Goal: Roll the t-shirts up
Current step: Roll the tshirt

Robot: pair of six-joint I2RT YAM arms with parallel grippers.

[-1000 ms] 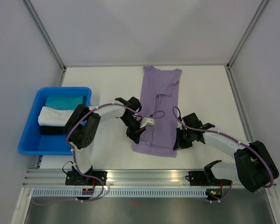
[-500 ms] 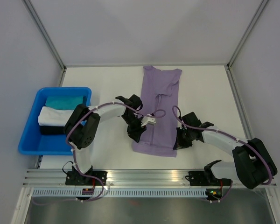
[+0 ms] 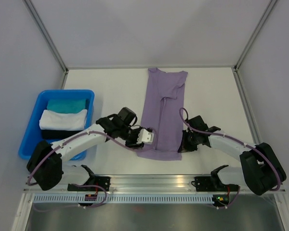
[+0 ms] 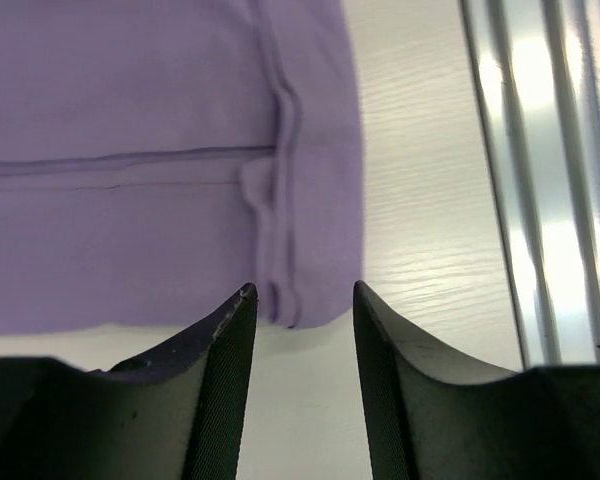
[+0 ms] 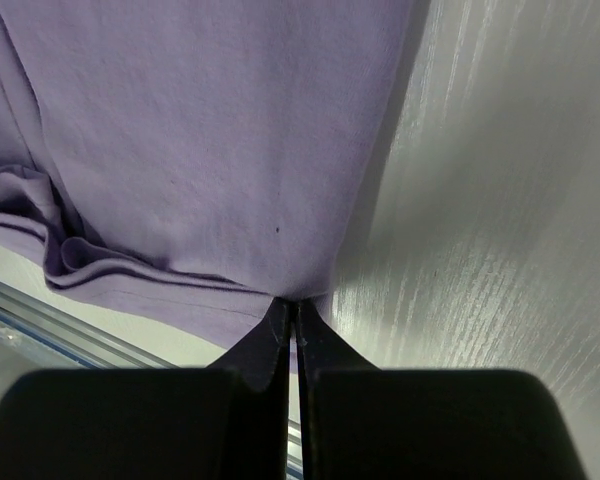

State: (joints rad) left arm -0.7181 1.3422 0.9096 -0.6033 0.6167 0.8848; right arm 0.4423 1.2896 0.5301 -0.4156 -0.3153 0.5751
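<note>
While outstretched left arm's fingers (image 4: 218,385) spread, right fingers (image 5: 268,348) pinch t-shirt (image 3: 164,108) hem.

The t-shirt (image 3: 163,110) is plain lavender. The table (image 3: 111,91) is white with a faint wood grain. The bin (image 3: 32,126) is blue, holding a teal cloth (image 3: 66,104) and a white cloth (image 3: 62,119). The left arm (image 3: 82,139) and right arm (image 3: 226,143) are white with black joints and purple cables (image 3: 185,120).

Bin (image 3: 67,93) blocks left; table (image 3: 212,91) open right of t-shirt (image 3: 156,120).
</note>
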